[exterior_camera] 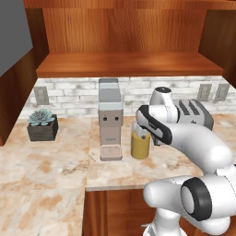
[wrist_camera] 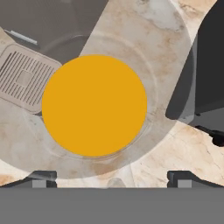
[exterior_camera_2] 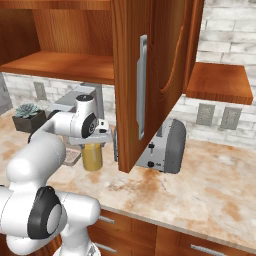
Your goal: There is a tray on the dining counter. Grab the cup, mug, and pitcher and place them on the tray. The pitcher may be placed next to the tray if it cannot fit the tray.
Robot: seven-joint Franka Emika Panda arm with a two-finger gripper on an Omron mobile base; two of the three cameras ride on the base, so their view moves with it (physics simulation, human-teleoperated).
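Note:
The pitcher (exterior_camera: 139,146) (exterior_camera_2: 92,156) is a clear glass cylinder of amber-yellow liquid, standing upright on the marbled counter (exterior_camera: 50,170) between a coffee machine and a toaster. My gripper (exterior_camera: 144,134) (exterior_camera_2: 94,142) hangs directly over it, pointing down. Seen from the hand, the liquid in the pitcher (wrist_camera: 94,105) is an orange disc inside the glass rim. The gripper (wrist_camera: 113,178) is open, its two fingertips set wide apart and holding nothing. The cup, mug and tray are out of view.
A grey coffee machine (exterior_camera: 110,120) with a drip grate (wrist_camera: 24,81) stands just left of the pitcher. A toaster (exterior_camera: 196,113) (exterior_camera_2: 162,145) is on its right. An open wooden cabinet door (exterior_camera_2: 145,75) hangs close by. A potted succulent (exterior_camera: 42,124) sits far left.

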